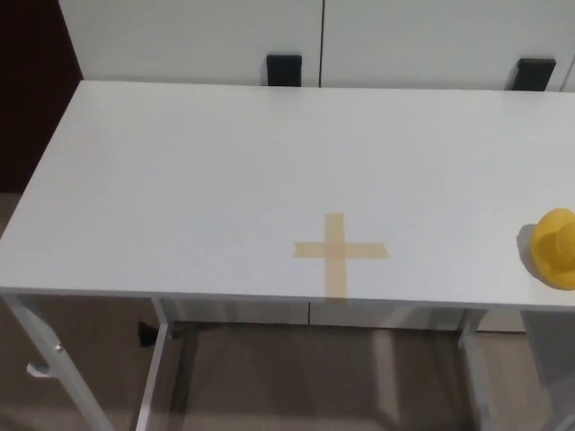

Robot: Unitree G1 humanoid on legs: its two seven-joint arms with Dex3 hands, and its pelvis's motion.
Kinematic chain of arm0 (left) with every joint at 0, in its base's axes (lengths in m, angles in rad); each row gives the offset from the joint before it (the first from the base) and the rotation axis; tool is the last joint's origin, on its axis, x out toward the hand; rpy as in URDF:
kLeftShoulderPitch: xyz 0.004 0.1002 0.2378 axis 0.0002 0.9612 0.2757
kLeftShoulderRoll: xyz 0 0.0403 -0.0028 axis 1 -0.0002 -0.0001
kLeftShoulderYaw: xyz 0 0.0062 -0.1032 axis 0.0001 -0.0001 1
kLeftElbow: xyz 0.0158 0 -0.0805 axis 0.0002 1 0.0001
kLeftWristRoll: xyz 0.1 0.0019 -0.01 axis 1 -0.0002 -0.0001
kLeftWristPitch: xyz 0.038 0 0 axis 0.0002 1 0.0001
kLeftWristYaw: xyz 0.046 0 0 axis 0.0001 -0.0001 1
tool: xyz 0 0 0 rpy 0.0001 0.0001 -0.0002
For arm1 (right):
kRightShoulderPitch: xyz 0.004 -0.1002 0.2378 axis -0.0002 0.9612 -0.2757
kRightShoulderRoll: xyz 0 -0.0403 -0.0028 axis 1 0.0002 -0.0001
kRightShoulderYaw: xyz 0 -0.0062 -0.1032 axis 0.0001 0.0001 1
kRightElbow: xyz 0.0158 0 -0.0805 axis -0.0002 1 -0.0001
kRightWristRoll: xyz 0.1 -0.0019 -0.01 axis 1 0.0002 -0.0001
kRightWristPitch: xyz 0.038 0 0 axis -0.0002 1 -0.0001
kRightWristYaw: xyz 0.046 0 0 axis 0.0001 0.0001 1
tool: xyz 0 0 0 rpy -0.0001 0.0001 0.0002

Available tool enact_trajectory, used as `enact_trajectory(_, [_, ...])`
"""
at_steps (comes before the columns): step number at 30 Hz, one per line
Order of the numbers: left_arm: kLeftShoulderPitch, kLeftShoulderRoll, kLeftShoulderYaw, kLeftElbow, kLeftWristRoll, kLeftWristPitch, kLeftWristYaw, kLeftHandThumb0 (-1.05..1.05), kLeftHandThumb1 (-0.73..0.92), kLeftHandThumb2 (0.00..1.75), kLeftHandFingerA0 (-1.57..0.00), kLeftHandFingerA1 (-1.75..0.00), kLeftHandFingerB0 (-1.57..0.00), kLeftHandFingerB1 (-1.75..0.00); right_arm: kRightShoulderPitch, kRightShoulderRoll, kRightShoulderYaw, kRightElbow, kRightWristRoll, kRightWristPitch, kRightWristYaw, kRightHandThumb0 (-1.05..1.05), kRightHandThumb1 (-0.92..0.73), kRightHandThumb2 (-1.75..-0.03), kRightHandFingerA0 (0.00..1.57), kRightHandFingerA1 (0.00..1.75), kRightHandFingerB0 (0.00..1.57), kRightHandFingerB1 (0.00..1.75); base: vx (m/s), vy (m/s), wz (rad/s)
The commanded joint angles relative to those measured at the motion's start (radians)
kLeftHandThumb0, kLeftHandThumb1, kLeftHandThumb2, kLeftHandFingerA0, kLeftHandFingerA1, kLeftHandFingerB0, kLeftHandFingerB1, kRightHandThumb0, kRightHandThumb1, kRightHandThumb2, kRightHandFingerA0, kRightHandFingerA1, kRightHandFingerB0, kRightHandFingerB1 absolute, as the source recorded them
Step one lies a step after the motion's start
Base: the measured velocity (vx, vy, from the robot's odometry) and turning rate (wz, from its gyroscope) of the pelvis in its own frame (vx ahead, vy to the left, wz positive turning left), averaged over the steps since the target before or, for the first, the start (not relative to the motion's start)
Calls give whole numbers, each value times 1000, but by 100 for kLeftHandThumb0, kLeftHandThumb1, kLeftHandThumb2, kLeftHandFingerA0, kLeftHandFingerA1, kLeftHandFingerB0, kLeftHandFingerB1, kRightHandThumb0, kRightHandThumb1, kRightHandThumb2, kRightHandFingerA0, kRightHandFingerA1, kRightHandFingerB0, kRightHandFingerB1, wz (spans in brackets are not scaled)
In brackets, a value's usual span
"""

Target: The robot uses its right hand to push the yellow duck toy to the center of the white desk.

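While neither hand showed in the head view, so their state could not be told, 1 yellow duck toy (557, 248) sat at the right edge of the white desk (180, 180), cut off by the frame and well apart from 1 tan tape cross (340, 252). The push would likely go best with the right hand set on the duck's far right side, driving it low and steadily leftward toward the cross without tipping it.

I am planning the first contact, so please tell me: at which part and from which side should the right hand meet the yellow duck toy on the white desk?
Probably its outer right flank, low on the body. The yellow duck toy sits at the white desk's right edge, partly cut off by the picture, and the tape cross lies to its left. Contact from the right would drive it toward the cross. No hand is in view.
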Motion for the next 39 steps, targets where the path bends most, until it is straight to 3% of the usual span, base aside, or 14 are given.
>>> enact_trajectory(1, [-2, 15, 1, 18, 1, -14, -5, -15, 65, 77, -84, -72, -82, -62, -1, -19, -16, 11, 22, -35, -14, -30, -65, -60, 61, 53, 37, 35, 0, 0, 0])
enact_trajectory(7, [8, 14, -9, 13, 5, -17, -4, -14, 66, 76, -81, -73, -84, -65, -31, -60, -116, -15, 106, -55, 10, -58, -68, -60, 20, 40, 16, 28, 0, 0, 0])
enact_trajectory(8, [9, 12, -4, 15, 0, -16, -2, -13, 63, 81, -83, -75, -86, -68, -37, -66, -125, -17, 111, -64, 12, -35, -49, -102, 1, 51, 0, 49, 0, 0, 0])
enact_trajectory(12, [10, 14, -2, 22, 0, -20, -2, -15, 66, 76, -84, -74, -82, -62, -107, -114, -170, -43, 135, -92, 25, -83, -69, -106, 0, 14, 0, 13, 0, 0, 0])
enact_trajectory(17, [10, 19, 0, 22, 1, -17, 0, -14, 65, 78, -85, -74, -84, -63, -183, -148, -191, -60, 139, -78, 12, -85, -89, -68, 0, 27, 0, 14, 0, 0, 0])
enact_trajectory(18, [6, 19, -2, 22, 4, -15, -1, -17, 66, 74, -84, -73, -83, -63, -231, -168, -189, -74, 136, -75, -1, -105, -80, -124, 6, 20, 0, 15, 0, 0, 0])
enact_trajectory(19, [1, 17, -4, 20, 7, -11, -3, -17, 66, 74, -84, -73, -83, -63, -272, -185, -187, -85, 134, -78, -7, -105, -80, -124, 6, 20, 0, 15, 0, 0, 0])
enact_trajectory(20, [1, 17, -6, 20, 8, -14, -4, -18, 65, 73, -86, -74, -85, -65, -316, -192, -178, -101, 129, -84, -4, -105, -92, -79, 0, 65, 0, 46, 0, 0, 0])
enact_trajectory(25, [0, 16, -11, 21, 11, -18, -1, -15, 65, 71, -83, -75, -82, -63, -402, -185, -151, -149, 125, -92, 32, -105, -92, -80, 0, 133, 0, 124, 0, 0, 0])
enact_trajectory(26, [-3, 15, -10, 21, 9, -10, 0, -15, 66, 77, -84, -74, -84, -61, -433, -169, -125, -184, 112, -88, 32, -105, -83, -108, 2, 96, 0, 86, 0, 0, 0])
enact_trajectory(29, [-3, 16, -9, 22, 7, -13, -1, -12, 64, 81, -85, -76, -85, -63, -448, -138, -86, -264, 99, -89, 22, -105, -92, -87, 0, 33, 0, 33, 0, 0, 0])
enact_trajectory(33, [-1, 17, -9, 21, 6, -17, -3, -15, 65, 76, -85, -77, -84, -65, -433, -123, -62, -348, 100, -42, 11, -105, -92, -88, 0, 18, 0, 16, 0, 0, 0])
enact_trajectory(34, [-1, 17, -11, 20, 8, -15, -3, -17, 65, 73, -83, -78, -82, -64, -427, -115, -49, -392, 95, -21, 6, -105, -91, -135, 0, 30, 0, 16, 0, 0, 0])
enact_trajectory(39, [-10, 12, -4, 24, 1, -12, 0, -15, 63, 79, -85, -78, -86, -67, -393, -93, -9, -524, 75, 37, -7, -98, -92, -131, 0, 18, 0, 7, 0, 0, 0])
